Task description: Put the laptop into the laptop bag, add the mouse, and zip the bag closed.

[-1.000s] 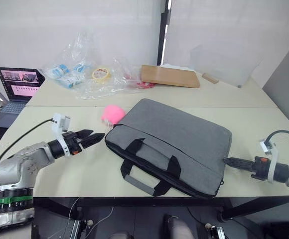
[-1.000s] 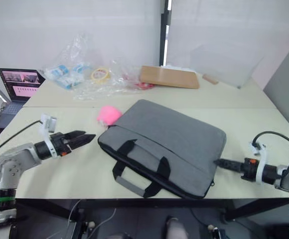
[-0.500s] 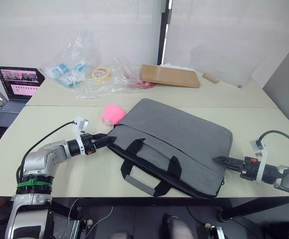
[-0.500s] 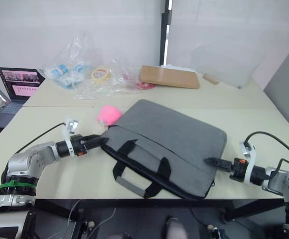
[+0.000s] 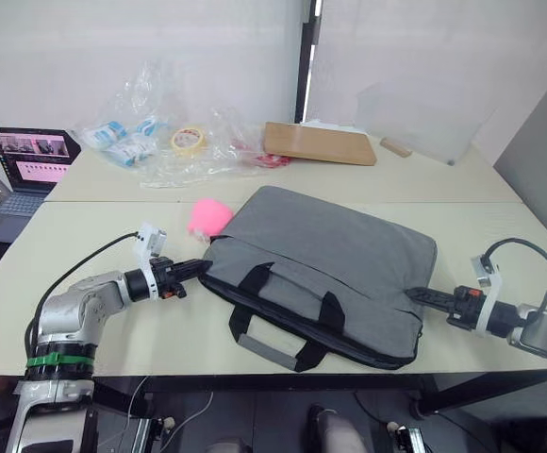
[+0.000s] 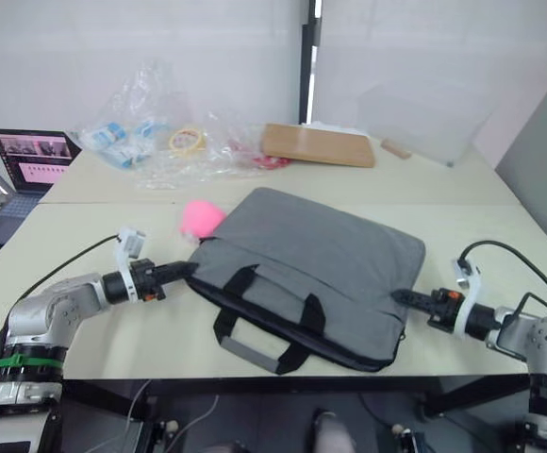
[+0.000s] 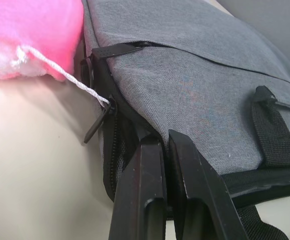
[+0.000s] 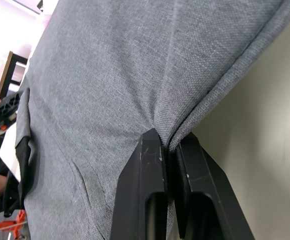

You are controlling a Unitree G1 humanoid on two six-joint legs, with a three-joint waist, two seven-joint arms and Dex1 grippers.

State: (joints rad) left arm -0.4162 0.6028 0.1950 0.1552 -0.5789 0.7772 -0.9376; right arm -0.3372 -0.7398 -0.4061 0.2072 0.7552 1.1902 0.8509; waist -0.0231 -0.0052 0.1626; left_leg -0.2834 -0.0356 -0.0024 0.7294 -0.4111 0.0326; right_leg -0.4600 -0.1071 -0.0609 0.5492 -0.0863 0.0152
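Both ends of the bag (image 5: 325,269) are now pinched. Compared with a second ago, the left gripper (image 5: 196,269), then off the bag at about 9 o'clock with fingers parted, is closed on the bag's left corner, just beside the zipper pull (image 7: 96,126). The right gripper (image 5: 417,295), then short of the bag at about 3 o'clock, is clamped on a fold of fabric at the right-hand corner; puckering of the cloth between its fingers (image 8: 150,165) is seen in the right wrist view.

The bag is lying flat at table (image 5: 113,226) centre, handles toward 6 o'clock, with a pink fluffy ball (image 5: 209,216) touching its edge at about 10 o'clock. The zipper is seen unzipped near the left corner; how far it is closed elsewhere cannot be told. An open laptop is seen at the back left, outside the bag; no mouse is made out on the table, so it is judged likely inside already.

Judgement: bag is being held at both ends to be squared up on the table. Risk: fabric grip slipping once the bag is turned.
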